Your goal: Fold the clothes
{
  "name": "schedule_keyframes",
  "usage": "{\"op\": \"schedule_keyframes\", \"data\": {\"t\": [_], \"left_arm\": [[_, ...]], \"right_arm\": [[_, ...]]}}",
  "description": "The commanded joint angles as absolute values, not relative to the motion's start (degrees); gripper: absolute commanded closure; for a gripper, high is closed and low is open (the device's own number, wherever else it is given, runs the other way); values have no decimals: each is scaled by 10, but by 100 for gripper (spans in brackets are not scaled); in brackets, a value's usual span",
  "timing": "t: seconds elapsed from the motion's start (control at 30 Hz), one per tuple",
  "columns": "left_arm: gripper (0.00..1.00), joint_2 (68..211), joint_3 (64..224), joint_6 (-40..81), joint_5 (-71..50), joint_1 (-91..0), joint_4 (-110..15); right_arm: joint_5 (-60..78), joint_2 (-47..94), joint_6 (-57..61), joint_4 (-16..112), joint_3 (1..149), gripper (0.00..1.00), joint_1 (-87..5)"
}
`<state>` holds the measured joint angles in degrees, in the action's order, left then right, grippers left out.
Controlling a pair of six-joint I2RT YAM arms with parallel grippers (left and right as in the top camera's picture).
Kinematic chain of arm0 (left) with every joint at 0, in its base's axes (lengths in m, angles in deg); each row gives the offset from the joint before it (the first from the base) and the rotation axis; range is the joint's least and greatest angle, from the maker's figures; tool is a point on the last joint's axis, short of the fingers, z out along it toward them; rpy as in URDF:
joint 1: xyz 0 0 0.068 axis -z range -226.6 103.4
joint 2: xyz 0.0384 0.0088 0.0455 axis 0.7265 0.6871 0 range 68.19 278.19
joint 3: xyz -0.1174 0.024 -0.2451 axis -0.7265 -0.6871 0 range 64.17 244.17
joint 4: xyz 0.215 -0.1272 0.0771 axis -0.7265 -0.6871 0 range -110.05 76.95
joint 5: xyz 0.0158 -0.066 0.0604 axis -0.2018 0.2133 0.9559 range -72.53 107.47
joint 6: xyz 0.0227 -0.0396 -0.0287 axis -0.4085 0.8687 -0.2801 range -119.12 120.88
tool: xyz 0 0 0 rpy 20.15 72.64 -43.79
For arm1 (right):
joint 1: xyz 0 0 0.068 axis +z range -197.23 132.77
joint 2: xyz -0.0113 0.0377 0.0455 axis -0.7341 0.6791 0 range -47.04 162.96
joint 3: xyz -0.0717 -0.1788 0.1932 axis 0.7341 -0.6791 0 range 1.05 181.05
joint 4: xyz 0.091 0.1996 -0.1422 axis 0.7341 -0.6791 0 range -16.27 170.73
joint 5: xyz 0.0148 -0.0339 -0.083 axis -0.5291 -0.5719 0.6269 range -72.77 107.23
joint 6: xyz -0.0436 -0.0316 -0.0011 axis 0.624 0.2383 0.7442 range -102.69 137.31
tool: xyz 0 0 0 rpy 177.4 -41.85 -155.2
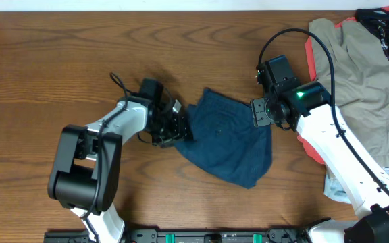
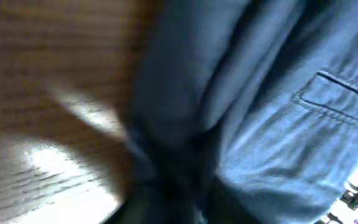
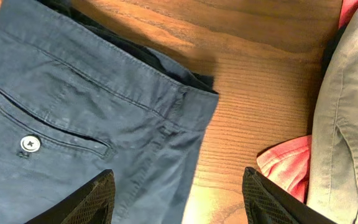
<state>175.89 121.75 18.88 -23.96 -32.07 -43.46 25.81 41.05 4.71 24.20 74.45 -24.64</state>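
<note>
From overhead, the navy trousers (image 1: pixel 231 145) lie just right of the table's (image 1: pixel 46 61) middle as a compact, skewed bundle. They seem doubled over at least once but the outline is ragged, so I judge this 1 garment only part-folded. The left tool (image 1: pixel 177 125) meets the bundle's 9 o'clock edge and the right tool (image 1: pixel 262 113) sits over its 2 o'clock corner. Toward 2 and 3 o'clock of the table a heap waits unfolded: a khaki garment (image 1: pixel 363 74) on top, a red garment (image 1: pixel 310 57) peeping out at its left rim, a black garment (image 1: pixel 383 23) at the far corner and a pale striped garment (image 1: pixel 340 185) near 4 o'clock, so most of the job looks left to do. Bare wood runs wide from 9 to 12 o'clock, while the bundle's lower tip nears the table's 6 o'clock edge and the heap crowds its 3 o'clock side. In the blurred left wrist view, blue cloth with a stitched pocket (image 2: pixel 337 93) at 2 o'clock fills the frame, with wood at 9 o'clock. The fingers are dark and blurred at 6 o'clock, but this tool is closing on the cloth. In the right wrist view, the 2 fingers (image 3: pixel 98 199) stand wide apart, holding nothing, above the waistband corner, with a button (image 3: pixel 30 144) at 9 o'clock. A strip of bare wood separates the trousers from the red and khaki cloth at 3 o'clock, which leaves little room for folding that way.
</note>
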Motion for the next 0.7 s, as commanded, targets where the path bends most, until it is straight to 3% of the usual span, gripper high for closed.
{"op": "schedule_keyframes", "data": {"t": [0.0, 0.2, 0.37, 0.67], "left_arm": [[94, 1769, 1220, 194, -215, -334, -431], [94, 1766, 1278, 195, -111, -414, -449], [93, 1766, 1377, 203, -26, -532, -496], [94, 1766, 1468, 248, 1, -731, -489]], "right_arm": [[260, 401, 40, 241, 752, 36, -259], [260, 401, 40, 239, 752, 36, -259], [260, 401, 40, 236, 752, 36, -260], [260, 401, 40, 237, 752, 36, -269]]}}
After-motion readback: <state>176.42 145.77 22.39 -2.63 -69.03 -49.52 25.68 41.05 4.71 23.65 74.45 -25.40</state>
